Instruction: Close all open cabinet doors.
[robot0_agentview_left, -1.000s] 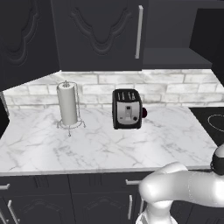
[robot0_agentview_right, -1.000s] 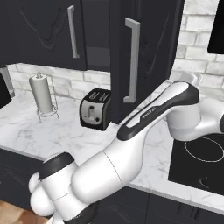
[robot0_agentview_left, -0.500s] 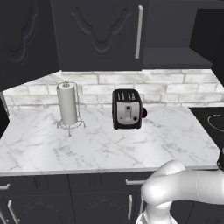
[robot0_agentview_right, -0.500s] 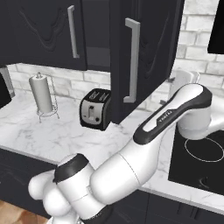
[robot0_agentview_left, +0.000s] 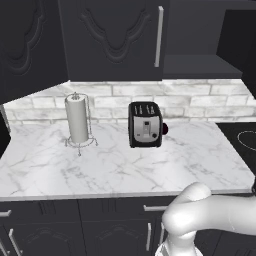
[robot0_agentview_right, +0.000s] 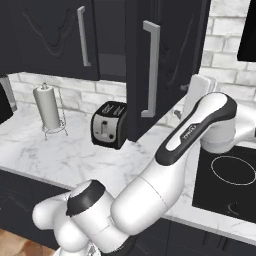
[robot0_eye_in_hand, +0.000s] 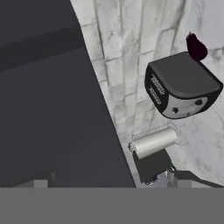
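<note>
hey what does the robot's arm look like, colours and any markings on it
The arm is glossy white with rounded, bulbous segments. Dark grey to black bands sit at the joints, and one long dark strip carries small pale lettering, too small to read. No cables show.

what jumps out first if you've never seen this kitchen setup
Probably the open cabinet door, swung out over the marble counter with its silver handle facing the room. Next, the big white robot arm reaching up behind that door. On the counter, a black toaster stands near the brick backsplash, with a paper towel roll to its left.
</note>
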